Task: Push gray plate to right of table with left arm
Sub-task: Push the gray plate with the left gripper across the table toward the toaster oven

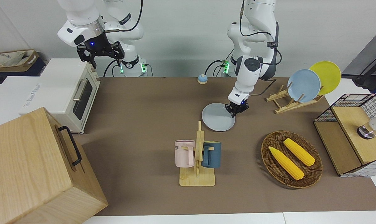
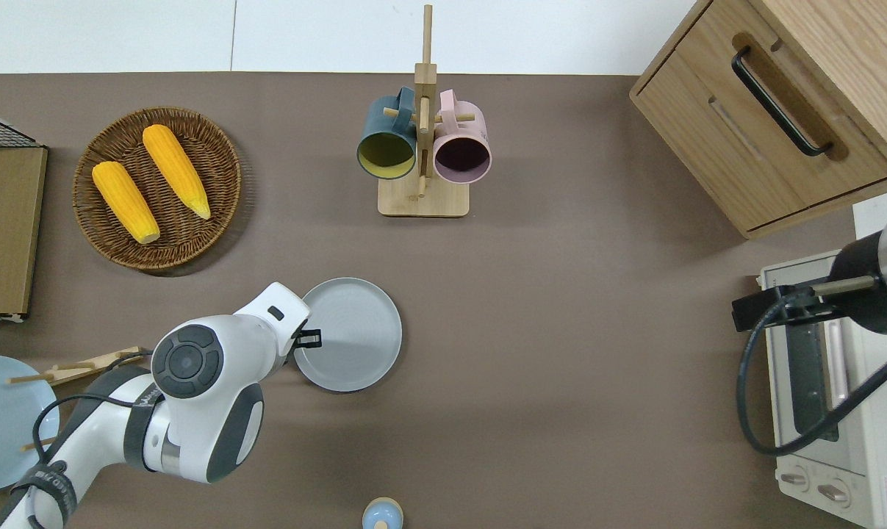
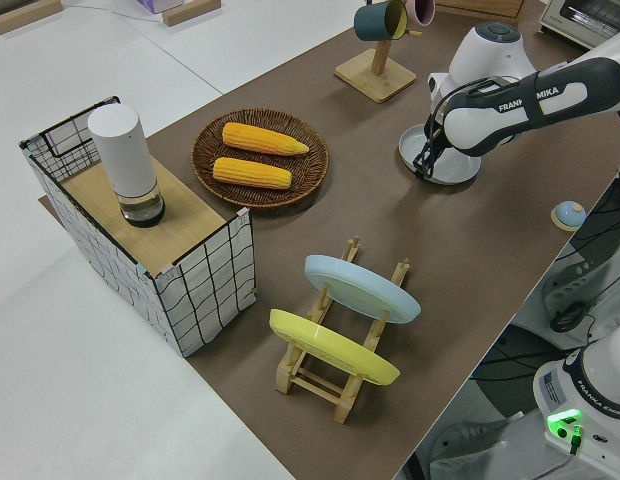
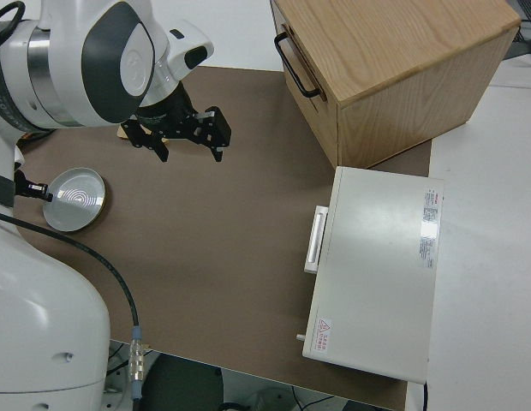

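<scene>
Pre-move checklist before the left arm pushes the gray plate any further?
1. Left gripper down at the gray plate's edge on the left arm's side: ok.
2. Finger state of the left gripper: closed.
3. Plate flat on the table: ok.
4. Path toward the right arm's end bare brown cover up to the toaster oven: ok.
5. Mug rack clear of the path, farther from the robots than the plate: ok.
6. Right gripper parked, fingers open: ok.
</scene>
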### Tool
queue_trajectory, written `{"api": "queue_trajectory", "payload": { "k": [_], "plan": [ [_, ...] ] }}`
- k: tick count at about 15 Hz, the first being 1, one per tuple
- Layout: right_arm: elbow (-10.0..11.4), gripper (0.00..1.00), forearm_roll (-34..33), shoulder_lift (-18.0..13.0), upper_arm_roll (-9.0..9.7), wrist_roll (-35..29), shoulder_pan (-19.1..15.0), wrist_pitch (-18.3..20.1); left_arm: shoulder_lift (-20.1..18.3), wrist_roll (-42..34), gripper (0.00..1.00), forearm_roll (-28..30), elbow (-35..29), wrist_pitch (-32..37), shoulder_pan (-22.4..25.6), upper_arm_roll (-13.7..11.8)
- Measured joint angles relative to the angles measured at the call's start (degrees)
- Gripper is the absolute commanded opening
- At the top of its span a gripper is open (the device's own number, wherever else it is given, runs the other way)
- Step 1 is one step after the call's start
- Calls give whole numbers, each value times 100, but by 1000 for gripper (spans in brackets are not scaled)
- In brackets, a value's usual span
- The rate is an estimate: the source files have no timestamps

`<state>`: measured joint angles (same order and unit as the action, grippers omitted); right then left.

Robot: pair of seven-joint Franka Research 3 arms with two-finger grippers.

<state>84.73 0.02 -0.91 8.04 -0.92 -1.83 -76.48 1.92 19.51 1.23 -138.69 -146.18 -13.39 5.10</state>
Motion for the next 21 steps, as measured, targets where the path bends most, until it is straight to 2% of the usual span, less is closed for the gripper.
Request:
{"api": "queue_trajectory", "payload": {
  "k": [14,21],
  "plan": [
    [0,983,0,0,0,0,0,0,247,1553,0,0,305,-19,-1117,60],
    [0,983,0,0,0,0,0,0,550,2385,0,-5,675,-25,-1674,73]
  ]
}}
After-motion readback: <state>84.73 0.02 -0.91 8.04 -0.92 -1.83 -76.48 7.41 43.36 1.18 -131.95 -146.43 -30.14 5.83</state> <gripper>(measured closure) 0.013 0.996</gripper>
